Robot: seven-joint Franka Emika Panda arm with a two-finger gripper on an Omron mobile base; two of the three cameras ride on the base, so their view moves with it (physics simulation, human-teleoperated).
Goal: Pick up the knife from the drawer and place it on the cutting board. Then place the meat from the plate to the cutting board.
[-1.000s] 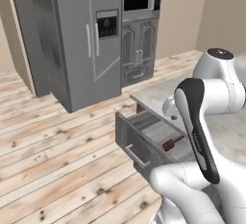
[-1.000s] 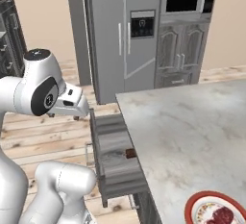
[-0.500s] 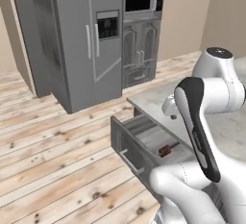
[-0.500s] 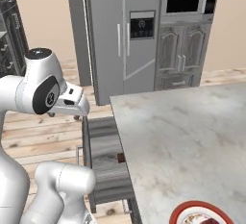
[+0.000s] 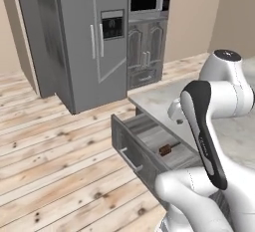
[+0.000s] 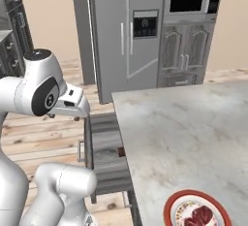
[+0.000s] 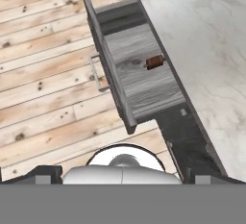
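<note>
The grey wood-grain drawer [image 7: 139, 81] stands pulled out from under the counter, also seen in the base views [image 5: 144, 144] [image 6: 104, 154]. Inside it, close to the counter's edge, lies the knife [image 7: 154, 62] [image 5: 165, 149] [image 6: 120, 151]; its short reddish-brown handle and thin dark blade show. My gripper [image 6: 63, 117] hangs open and empty above the drawer's outer end, well clear of the knife. The red-rimmed plate [image 6: 170, 206] sits at the counter's near edge with the meat [image 6: 199, 216] on it. The cutting board is out of view.
The pale marbled counter [image 6: 184, 123] runs to the right of the drawer. Wooden floor [image 5: 55, 151] lies in front of it. A grey fridge [image 5: 84, 42] and a built-in cabinet with microwave [image 5: 147, 22] stand at the back.
The whole scene has shifted in both base views, so the base has driven; the drawer and plate sit further left in the right view. The gripper stays open and the arm's pose looks unchanged.
</note>
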